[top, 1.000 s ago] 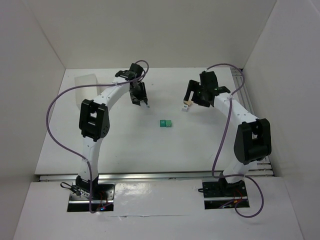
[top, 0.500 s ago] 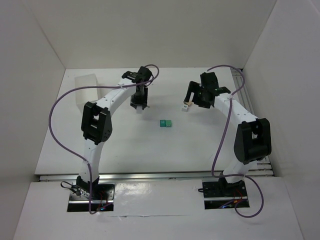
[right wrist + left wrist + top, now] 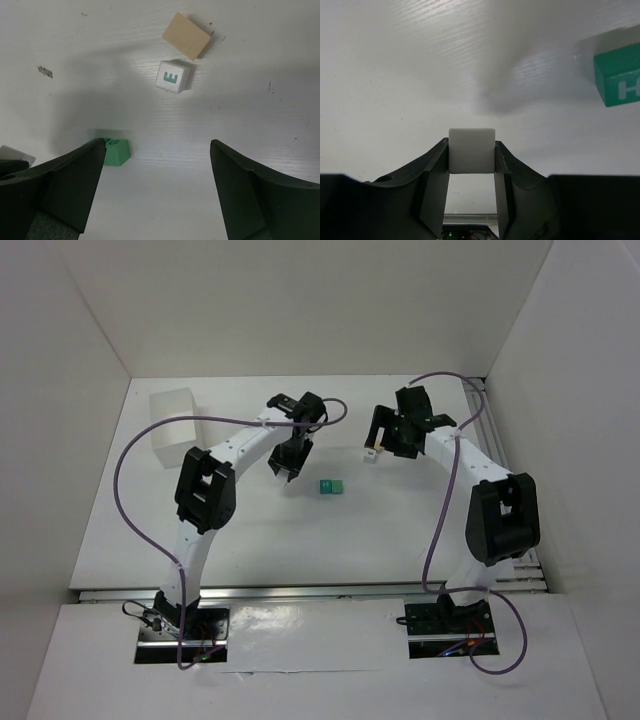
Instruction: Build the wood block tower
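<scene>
The left gripper is clamped on a small, matte, plain white cube-shaped block, with its two black fingers flat against the block's opposite sides. The block is held clear of the surface. A teal-green painted wooden cube lies near this gripper but apart from it, off to its right, with a white letter on one face.

The right gripper has its jaws spread wide and grips nothing. Ahead of its fingertips lies a white wooden cube printed with a teal letter E. Just beyond that cube is a tan bare-wood block, seen as a tilted rectangle, their corners almost meeting. In this view the teal-green cube sits by the tip of one dark finger, partly hidden behind it.

From above, the teal-green cube lies between the two grippers, nearer the left one.

The worktop is white, with fine streaked grain and a few dark specks. Plain white walls enclose it on three sides. A translucent white rectangular plastic tray stands at the far left, well apart from the blocks.
</scene>
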You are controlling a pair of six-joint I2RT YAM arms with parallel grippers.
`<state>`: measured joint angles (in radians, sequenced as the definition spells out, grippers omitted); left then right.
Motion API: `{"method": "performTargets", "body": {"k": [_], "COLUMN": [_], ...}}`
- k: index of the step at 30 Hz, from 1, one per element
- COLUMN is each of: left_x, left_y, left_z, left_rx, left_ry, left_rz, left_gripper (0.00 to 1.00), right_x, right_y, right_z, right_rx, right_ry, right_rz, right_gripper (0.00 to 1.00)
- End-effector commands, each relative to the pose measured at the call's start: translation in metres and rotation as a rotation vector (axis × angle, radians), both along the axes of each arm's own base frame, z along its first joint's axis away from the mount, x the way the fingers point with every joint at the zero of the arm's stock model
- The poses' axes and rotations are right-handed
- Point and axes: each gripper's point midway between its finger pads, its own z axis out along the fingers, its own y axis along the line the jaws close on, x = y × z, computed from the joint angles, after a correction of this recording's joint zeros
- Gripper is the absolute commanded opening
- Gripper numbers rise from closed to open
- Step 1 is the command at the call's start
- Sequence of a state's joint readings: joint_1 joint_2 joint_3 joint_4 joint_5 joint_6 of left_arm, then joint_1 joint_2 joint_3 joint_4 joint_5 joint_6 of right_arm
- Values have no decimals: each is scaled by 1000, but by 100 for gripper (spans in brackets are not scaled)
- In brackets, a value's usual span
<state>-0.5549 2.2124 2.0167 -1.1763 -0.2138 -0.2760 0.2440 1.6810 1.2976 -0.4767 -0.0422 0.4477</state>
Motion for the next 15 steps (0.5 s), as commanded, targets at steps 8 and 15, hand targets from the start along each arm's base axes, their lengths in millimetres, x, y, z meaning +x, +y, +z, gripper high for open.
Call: {"method": "performTargets", "body": {"k": [8, 15], "left_x": [15, 15], "left_y": [-6, -9], "left_z": [-35, -48], "left_rx": [58, 62], "left_ry": [55, 83], "left_rz": [-24, -25], "left_gripper": [0, 23], "right_x": [-3, -2], "right_y": [6, 6], "right_z": [2, -5], "right_rx": [-11, -15], "right_ry": [-7, 11], "right_rz": [11, 11], "right_gripper": [92, 92]}}
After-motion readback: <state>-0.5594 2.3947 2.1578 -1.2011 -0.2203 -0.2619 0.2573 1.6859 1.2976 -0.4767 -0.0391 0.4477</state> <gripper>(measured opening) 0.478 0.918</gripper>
